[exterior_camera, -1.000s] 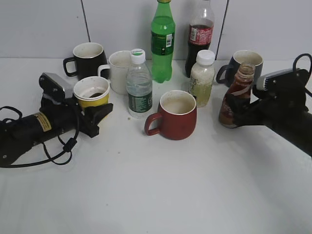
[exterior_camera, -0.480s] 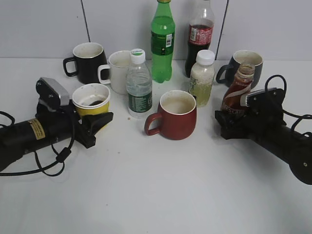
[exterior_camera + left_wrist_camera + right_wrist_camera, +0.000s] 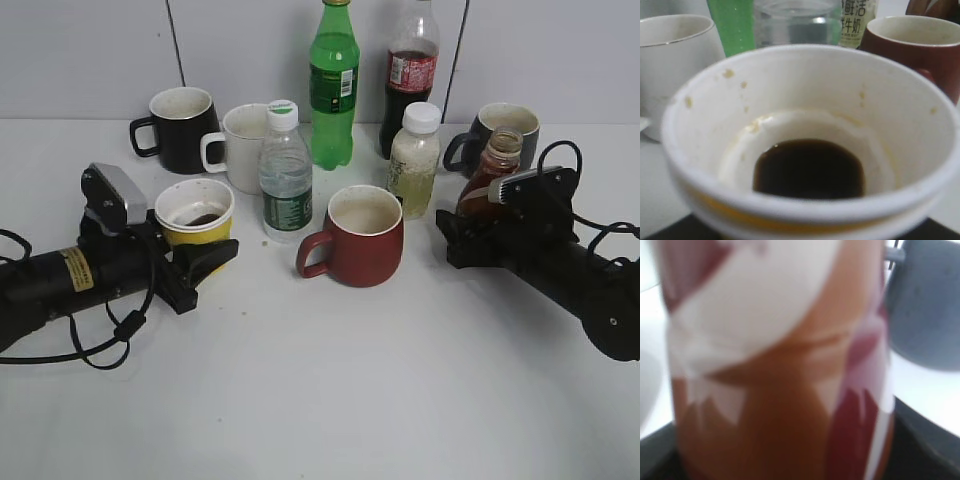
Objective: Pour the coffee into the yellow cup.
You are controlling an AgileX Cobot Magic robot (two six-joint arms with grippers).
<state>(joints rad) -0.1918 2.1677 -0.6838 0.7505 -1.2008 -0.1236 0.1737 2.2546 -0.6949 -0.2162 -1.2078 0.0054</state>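
The yellow cup (image 3: 194, 213), white inside, sits in my left gripper (image 3: 203, 252), which is shut around its lower body at the left of the table. In the left wrist view the cup (image 3: 805, 95) fills the frame, with a pool of dark coffee (image 3: 809, 168) at its bottom. The brown coffee bottle (image 3: 492, 172), uncapped, stands upright at the right, with my right gripper (image 3: 466, 226) open around its lower half. In the right wrist view the bottle's label (image 3: 775, 365) is a close blur. Both grippers' fingers are mostly hidden in the wrist views.
A red mug (image 3: 362, 238) stands in the middle between the arms. Behind it are a water bottle (image 3: 286, 180), a green bottle (image 3: 333, 85), a cola bottle (image 3: 411, 70), a white-capped bottle (image 3: 414, 160), a black mug (image 3: 183, 128), a white mug (image 3: 243, 145) and a grey mug (image 3: 505, 125).
My right gripper has come down around the coffee bottle. My left gripper has shifted slightly right with the yellow cup.
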